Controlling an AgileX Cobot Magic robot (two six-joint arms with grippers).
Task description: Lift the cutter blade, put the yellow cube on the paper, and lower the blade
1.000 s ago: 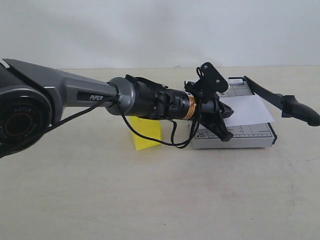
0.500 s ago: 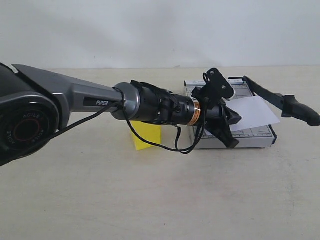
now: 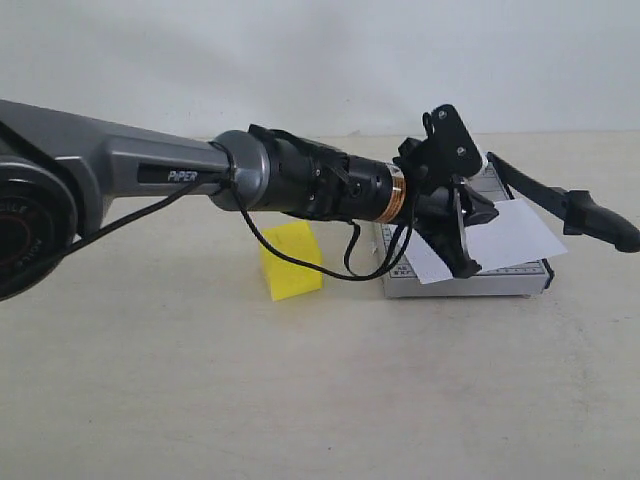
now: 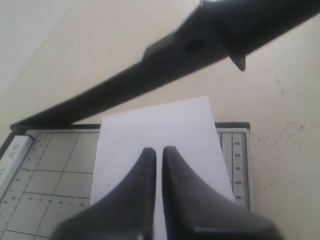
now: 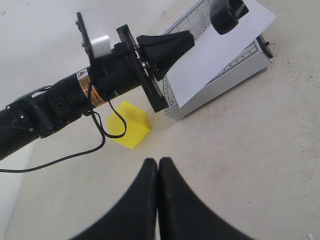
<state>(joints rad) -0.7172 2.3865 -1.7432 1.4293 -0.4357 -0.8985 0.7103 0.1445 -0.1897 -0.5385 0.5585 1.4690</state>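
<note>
The yellow cube [image 3: 290, 260] [image 5: 131, 125] sits on the table left of the grey trimmer base [image 3: 500, 283] [image 4: 55, 170]. The paper [image 3: 515, 235] [image 4: 160, 125] [image 5: 215, 55] lies skewed on the base, one corner hanging past its front edge. The cutter blade [image 3: 540, 190] [image 4: 165, 55] stands raised, its handle [image 3: 600, 222] out to the right. My left gripper [image 3: 468, 265] [image 4: 159, 149] is shut with a hairline gap, its tips over the paper; contact is unclear. My right gripper [image 5: 158, 161] is shut and empty above bare table, out of the exterior view.
The left arm's grey link and black wrist [image 3: 300, 185] stretch across above the cube, with a loose black cable [image 3: 300, 265] hanging in front of it. A pale wall [image 3: 320, 60] closes the back. Beige table [image 3: 320, 400] runs to the front.
The left arm has risen and reached further right over the trimmer. The paper has slid towards the front right and now overhangs the base's edge. Cube and blade have not moved.
</note>
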